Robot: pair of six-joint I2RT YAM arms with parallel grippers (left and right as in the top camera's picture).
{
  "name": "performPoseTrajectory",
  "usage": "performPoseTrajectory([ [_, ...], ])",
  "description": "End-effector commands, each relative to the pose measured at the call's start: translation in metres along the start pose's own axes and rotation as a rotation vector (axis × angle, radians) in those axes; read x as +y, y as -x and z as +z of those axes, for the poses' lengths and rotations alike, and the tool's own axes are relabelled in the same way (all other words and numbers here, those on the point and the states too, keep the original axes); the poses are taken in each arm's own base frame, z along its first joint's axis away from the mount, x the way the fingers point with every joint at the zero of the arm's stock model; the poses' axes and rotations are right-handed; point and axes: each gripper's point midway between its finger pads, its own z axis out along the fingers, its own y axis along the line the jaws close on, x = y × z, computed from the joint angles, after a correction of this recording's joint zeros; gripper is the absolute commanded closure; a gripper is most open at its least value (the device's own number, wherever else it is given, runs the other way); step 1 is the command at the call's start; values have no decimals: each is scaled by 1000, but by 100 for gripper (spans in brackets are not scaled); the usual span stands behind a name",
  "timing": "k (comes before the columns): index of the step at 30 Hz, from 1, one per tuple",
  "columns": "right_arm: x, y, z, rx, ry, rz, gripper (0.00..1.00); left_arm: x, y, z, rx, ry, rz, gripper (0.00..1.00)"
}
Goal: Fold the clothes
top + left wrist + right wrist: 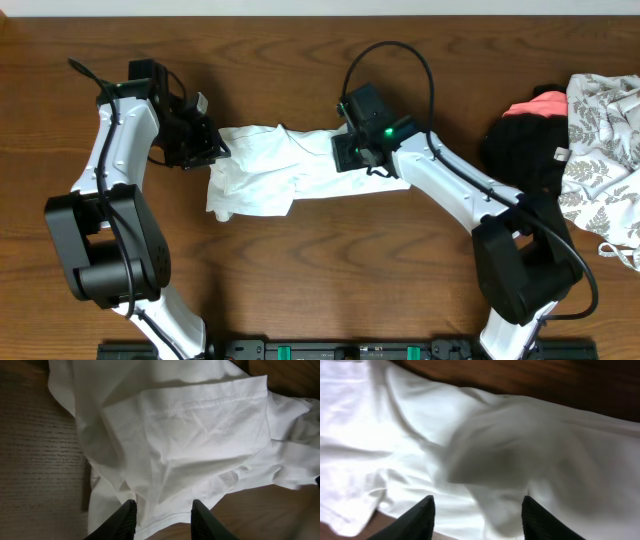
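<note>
**A:** Location of the white T-shirt point(270, 165)?

**B:** Lies crumpled on the wooden table point(300, 290), left of centre in the overhead view. Stretches as a rumpled band between the two arms, with a wider bunch sagging toward the robot's side of the table at the left end. Shows no tidy fold anywhere.

**A:** State of the left gripper point(205, 148)?

**B:** Sits at the shirt's left end, above the cloth. Shows, in the left wrist view, two dark fingers point(125, 520) standing apart with white fabric below the gap. Pinches none of it. Also shows a stitched sleeve hem point(215, 397) running across the upper part of that view.

**A:** State of the right gripper point(352, 150)?

**B:** Sits over the right part of the shirt. Shows, in the right wrist view, jaws wide apart, with a blurred hump of white cloth lying beneath and between them. Clamps nothing.

**A:** Other items on the table?

**B:** Includes a heap at the right edge, well apart from the T-shirt. Comprises a black garment point(520, 145), a coral-pink piece point(540, 103) on top of it, and a leaf-print fabric point(600, 130) touching both on the right.
</note>
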Motion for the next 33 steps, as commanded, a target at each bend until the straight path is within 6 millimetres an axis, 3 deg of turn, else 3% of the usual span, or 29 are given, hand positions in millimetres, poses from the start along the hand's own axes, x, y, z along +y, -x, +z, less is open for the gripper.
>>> performPoseTrajectory([
  [1,14,-3,4,13,45,-6,46,-3,0,-1,0,-14,3,64],
  [5,13,-3,4,15,48,-17,45,-3,0,-1,0,-14,3,64],
  [12,-25,11,2,-15,-30,41,46,-3,0,-1,0,-14,3,64],
  [17,-35,21,-2,-31,-3,23,48,-3,0,-1,0,-14,3,64],
  [19,-41,27,-5,-41,2,41,54,-3,0,-1,-1,-14,3,64],
  [23,-49,33,-7,-53,6,62,77,-3,1,-1,-3,-14,4,64],
  [33,-41,25,5,-30,1,45,81,-3,1,-1,-3,-14,4,63],
])
